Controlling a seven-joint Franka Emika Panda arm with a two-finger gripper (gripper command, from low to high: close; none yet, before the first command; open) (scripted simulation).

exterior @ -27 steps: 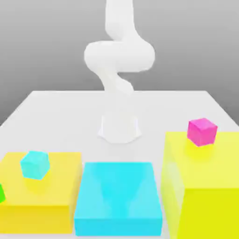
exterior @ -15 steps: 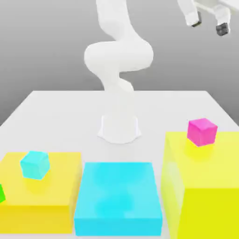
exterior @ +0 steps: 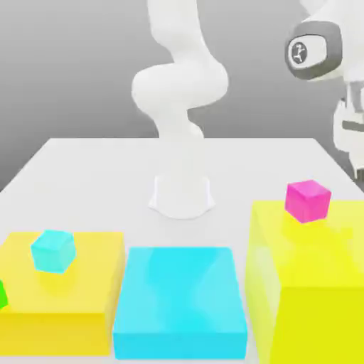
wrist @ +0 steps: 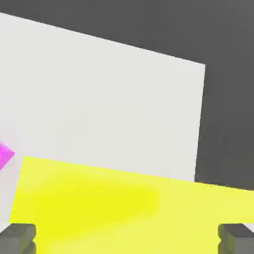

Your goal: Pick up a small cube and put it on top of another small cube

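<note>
Your gripper [wrist: 127, 239] is open wide, its two fingers well apart with nothing held between them; in the exterior view the hand is high at the exterior view's right, beyond the tall yellow block [exterior: 323, 323]. The small cube [wrist: 5, 155] you want, the purplish magenta one, is cut off by the hand view's border, near a corner of a yellow surface [wrist: 99, 203] but apart from it in the picture; you can't tell what it rests on. Your first risk is mixing up cubes: a pinker cube [exterior: 308, 201] sits on the tall block, towards its far side, and the colours are close enough to send you to the wrong one; the cyan cube [exterior: 53, 251], on the orange-yellow block [exterior: 57, 334] at the exterior view's left, is easier to rule out. Your next move probably calls for a sideways shift to centre the target before any descent; drop too soon and a finger could strike the yellow surface or its edge; come in with the fingers askew to the cube's faces and they could catch a corner, twisting it or knocking it away; later, an off-centre release could tip the stack.
</note>
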